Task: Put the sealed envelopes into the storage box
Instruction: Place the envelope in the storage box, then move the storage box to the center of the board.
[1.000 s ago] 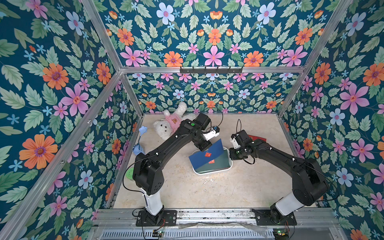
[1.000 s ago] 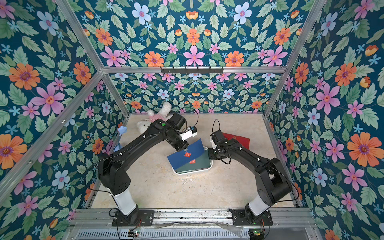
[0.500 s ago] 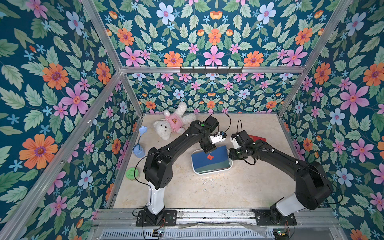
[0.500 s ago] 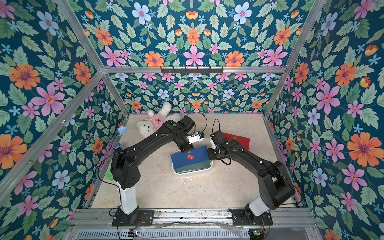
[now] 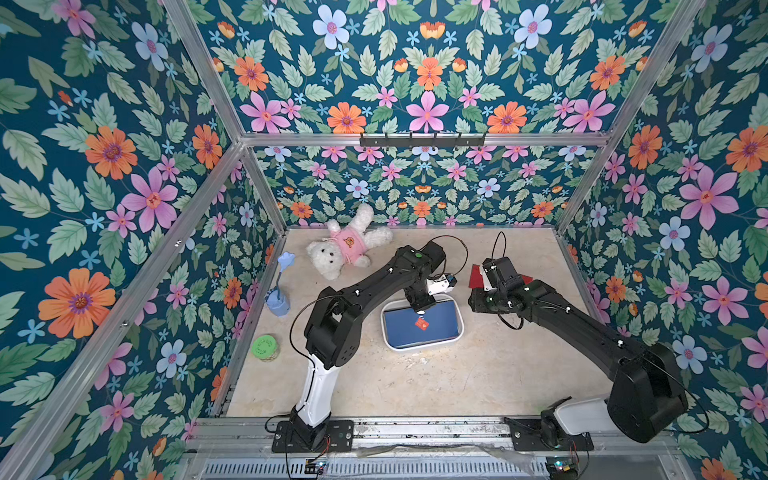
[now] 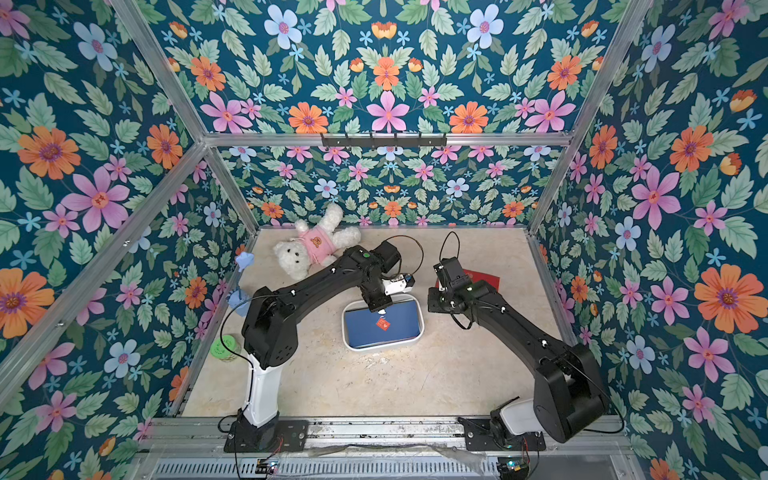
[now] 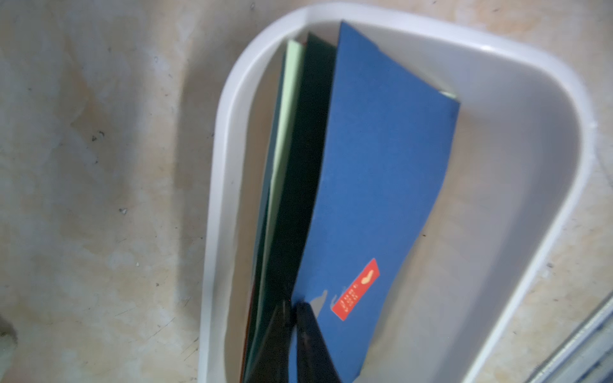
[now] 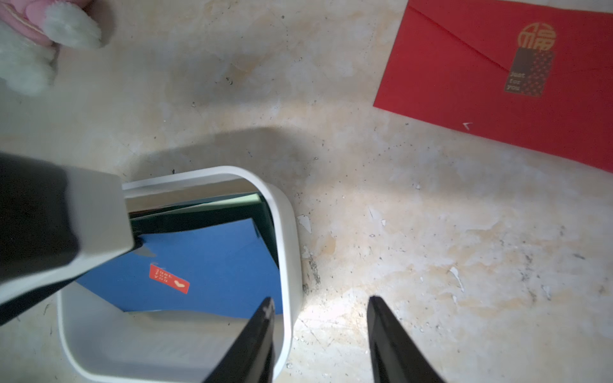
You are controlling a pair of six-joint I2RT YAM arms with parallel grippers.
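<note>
Left pincer: almost pressed together at edge of navy envelope in storage box; grip unclear
Right pincer: spread, empty
Red envelope: on table beyond right pincer, long axis crosswise; right arm nearer

Storage box sits mid-table with a top envelope lying over other envelopes inside it; 1 loose envelope lies on the table behind and right of the box. Teddy bear is back left, flower cup by the left wall, lidded jar in front of that cup.
</note>
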